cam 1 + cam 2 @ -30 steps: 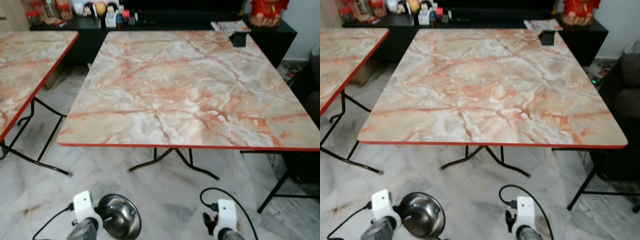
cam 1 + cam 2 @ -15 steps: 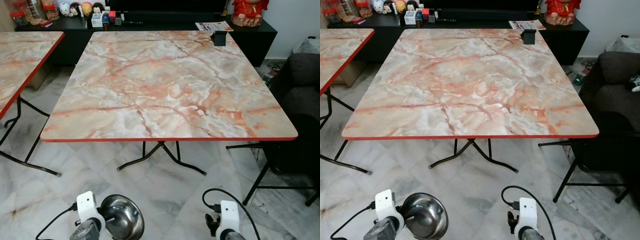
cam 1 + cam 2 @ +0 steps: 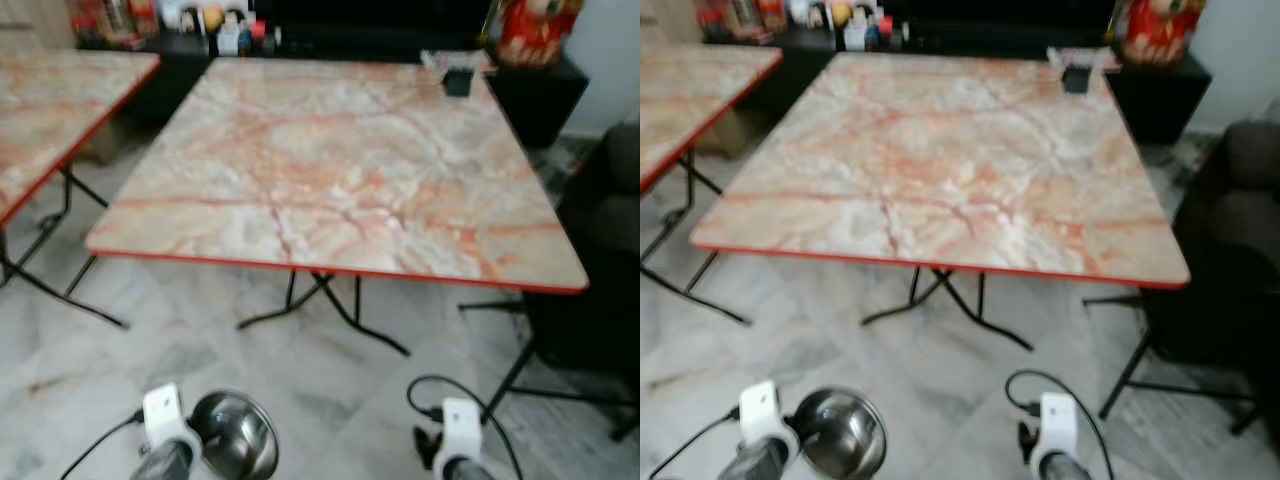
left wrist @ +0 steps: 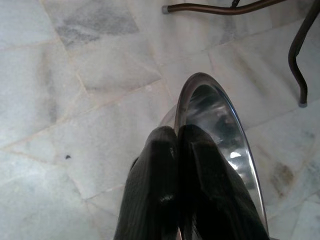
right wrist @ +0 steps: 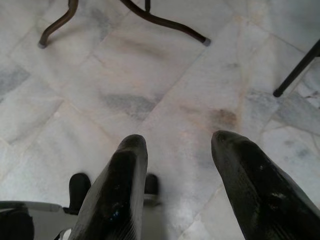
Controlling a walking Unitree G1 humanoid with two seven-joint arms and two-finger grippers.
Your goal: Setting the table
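1. Head views: marble-topped table (image 3: 340,170) stands at twelve o'clock, a small black holder (image 3: 457,82) near its far edge; its contents cannot be told.
2. Left wrist: left gripper (image 4: 176,145) pinches the steel bowl (image 4: 220,130) rim; the bowl looks empty. Keeping it level while approaching seems wise.
3. Right wrist: right gripper (image 5: 180,150) spread wide, holding nothing, above the floor (image 5: 165,75).

Black sideboard (image 3: 330,45) w/ red figurine (image 3: 535,28), dark sofa (image 3: 1240,200) nearby.
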